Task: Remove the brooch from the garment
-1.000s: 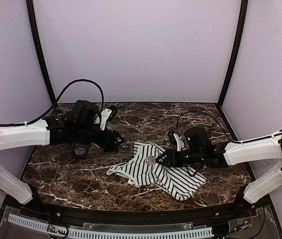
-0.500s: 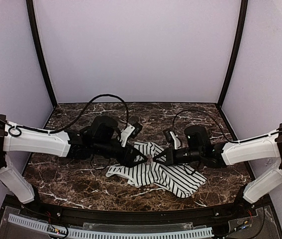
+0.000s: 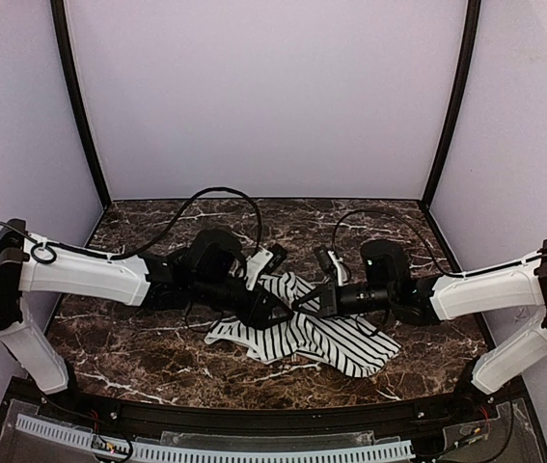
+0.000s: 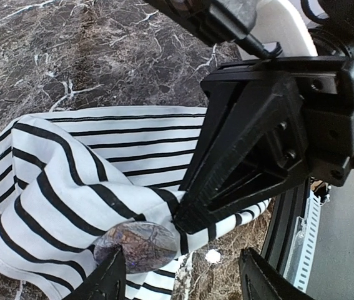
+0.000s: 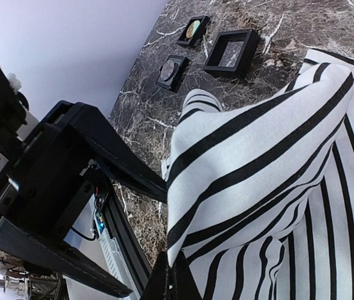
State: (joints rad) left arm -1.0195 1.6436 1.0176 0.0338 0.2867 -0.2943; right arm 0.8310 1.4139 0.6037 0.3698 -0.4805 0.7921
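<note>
The garment (image 3: 336,342) is a white top with black stripes, lying crumpled on the marble table. The brooch (image 4: 140,245) is an oval marbled stone pinned on a raised fold of the garment (image 4: 83,162). My left gripper (image 4: 183,278) is open, its fingers (image 4: 111,278) straddling the spot, one right beside the brooch. My right gripper (image 5: 178,278) is shut on a fold of the garment (image 5: 258,144) and holds it up; in the left wrist view it (image 4: 270,125) pinches the cloth just right of the brooch. In the top view both grippers meet (image 3: 275,311), (image 3: 310,304).
Three small black boxes (image 5: 231,50), (image 5: 194,29), (image 5: 172,69) stand on the marble to the left of the garment. The left gripper's body (image 5: 70,181) fills the left of the right wrist view. The table's front rail (image 3: 254,420) is close by.
My left arm has swung right from the back left until its open gripper reached the brooch. My right gripper has stayed shut on the fold and raised it slightly.
</note>
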